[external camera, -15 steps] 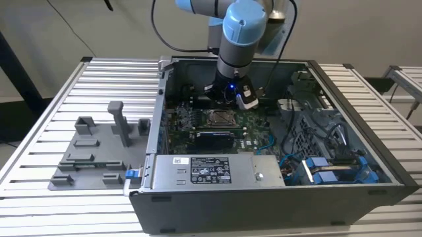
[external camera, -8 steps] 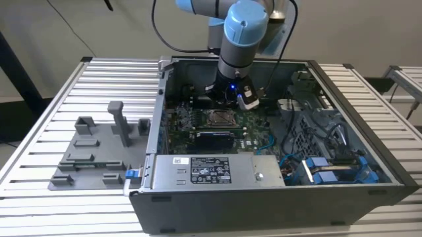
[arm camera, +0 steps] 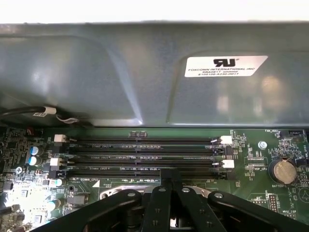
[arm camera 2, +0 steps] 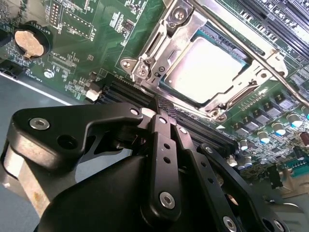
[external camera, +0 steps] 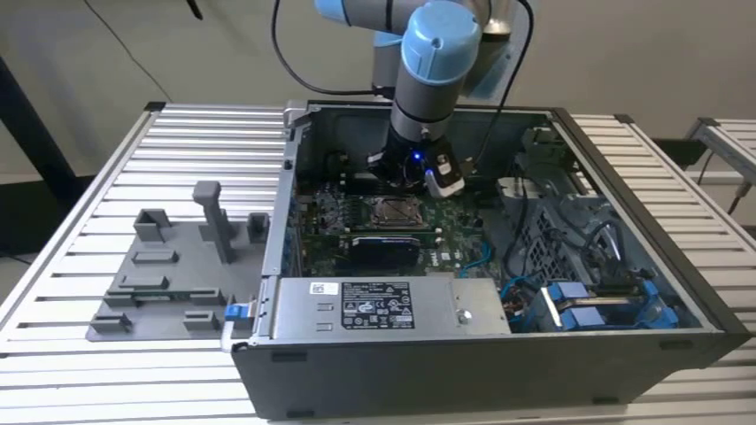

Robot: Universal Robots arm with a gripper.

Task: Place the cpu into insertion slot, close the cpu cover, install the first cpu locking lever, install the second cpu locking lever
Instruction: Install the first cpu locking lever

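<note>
- Exterior view: arm (external camera: 431, 53) is reaching down into an open computer case (external camera: 709, 323), which is sitting on a slatted tabletop (external camera: 119, 159).
- Gripper (external camera: 409, 186) is hanging over the green motherboard (external camera: 317, 232), just beside the insertion slot (external camera: 394, 212) on its far side. It is not touching the slot.
- A grey fixture plate (external camera: 177, 266) is lying on the tabletop at the exterior view's left, beside the case.
- Power supply (external camera: 473, 310) is sitting at the case's near edge and is carrying a white-and-black label (external camera: 378, 305). The print is too small to make out.
- Second wrist view: fingers (arm camera 2: 163, 104) are pressing together, clenched on nothing.
- The fingertips are hovering over the black memory slots (arm camera 2: 120, 89), near one edge of the socket but clear of it.
- Cpu (arm camera 2: 207, 67) is sitting flat in the insertion slot, with its silver top showing through the window.
- Cpu cover (arm camera 2: 157, 46) is lying down over the cpu, framing it on all sides.
- A thin metal locking lever (arm camera 2: 251, 41) is running along the cover's far edge. Cannot tell whether it is latched.
- A coin battery (arm camera 2: 30, 41) is sitting well apart from the socket, and small white print is scattered over the board.
- First wrist view: the joined fingertips are pointing over the rows of memory slots, with the grey case wall (arm camera: 96, 72) rising behind them.
- A white sticker (arm camera: 226, 66) with dark print is sticking to that wall.
- A black cable (arm camera: 24, 112) is running along the wall's foot.
</note>
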